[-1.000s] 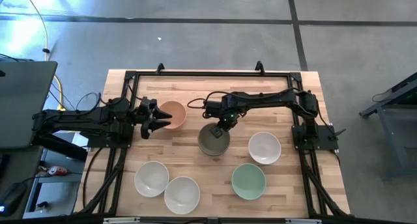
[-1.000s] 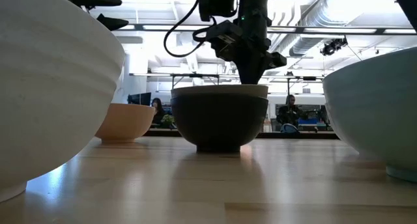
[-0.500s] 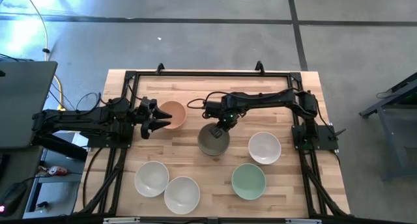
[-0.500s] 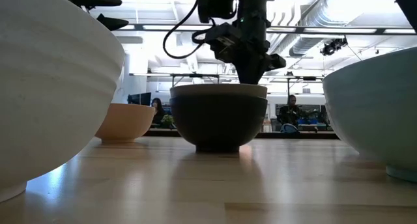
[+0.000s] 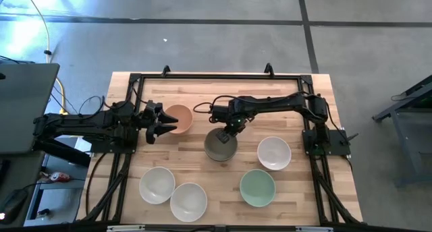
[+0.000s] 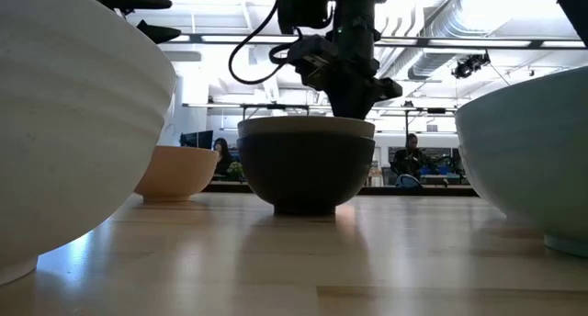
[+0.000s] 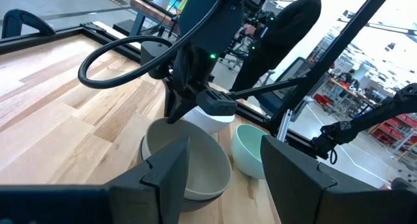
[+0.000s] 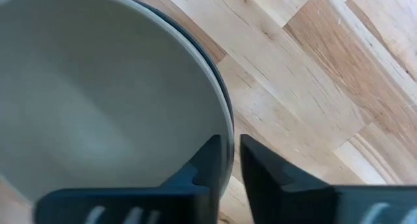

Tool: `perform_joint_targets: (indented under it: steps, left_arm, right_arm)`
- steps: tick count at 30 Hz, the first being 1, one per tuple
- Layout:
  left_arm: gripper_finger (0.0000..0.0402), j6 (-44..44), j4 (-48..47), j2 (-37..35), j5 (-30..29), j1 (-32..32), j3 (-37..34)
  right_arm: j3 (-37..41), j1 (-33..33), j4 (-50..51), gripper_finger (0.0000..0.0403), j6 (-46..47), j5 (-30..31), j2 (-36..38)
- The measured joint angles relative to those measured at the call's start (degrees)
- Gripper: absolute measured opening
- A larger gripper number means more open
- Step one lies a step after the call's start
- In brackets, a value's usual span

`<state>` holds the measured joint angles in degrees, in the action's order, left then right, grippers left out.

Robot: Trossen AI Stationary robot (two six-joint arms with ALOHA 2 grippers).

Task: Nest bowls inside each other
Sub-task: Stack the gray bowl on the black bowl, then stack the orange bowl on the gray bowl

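The olive-grey bowl (image 5: 220, 145) sits nested in the black bowl (image 6: 306, 174), whose foot rests on the table's middle. My right gripper (image 5: 229, 129) is opening at the far rim of this stack. The peach-orange bowl (image 5: 179, 118) stands to its left, right beside my open left gripper (image 5: 160, 122), which hovers and touches nothing. Two white bowls (image 5: 156, 184) (image 5: 188, 201) stand near the front left. A third white bowl (image 5: 274, 153) and the mint green bowl (image 5: 257, 187) stand on the right. My right gripper is letting go of the nested stack at its far rim (image 8: 225, 123), coming from above with fingers pointing down. One finger (image 8: 207, 160) is inside the olive-grey bowl and the other (image 8: 264, 168) is outside, past the black bowl's dark edge. The stack stands upright on the table.
A black frame rail (image 5: 216, 75) runs round the table's far and side edges. In the low view a white bowl (image 6: 64, 132) and the mint green bowl (image 6: 528, 155) loom close at either side. People sit in the room beyond the table (image 6: 409, 155).
My right gripper has crept slightly toward the table's left edge and is now opening at the rim. The nested olive-grey and black bowls have slid a little that way with it, staying upright on the table.
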<state>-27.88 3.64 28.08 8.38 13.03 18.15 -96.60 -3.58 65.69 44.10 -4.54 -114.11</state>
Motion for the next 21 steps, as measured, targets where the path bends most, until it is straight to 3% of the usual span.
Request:
perform_joint_targets:
  steps: [10,15,21]
  left_arm:
    - [0.018,0.0,0.0,0.0,0.0,0.0,0.0]
    - [0.018,-0.4,-2.3,0.0,-1.3,0.0,0.0]
    - [0.018,-4.8,-16.9,0.0,-11.6,0.1,0.0]
  right_arm:
    - [0.0,0.4,-1.2,0.0163,-0.6,-0.1,2.0]
    - [-0.1,0.4,-1.3,0.0173,-1.5,0.0,4.6]
    - [-0.1,1.4,-0.1,0.0162,-3.4,2.1,8.9]
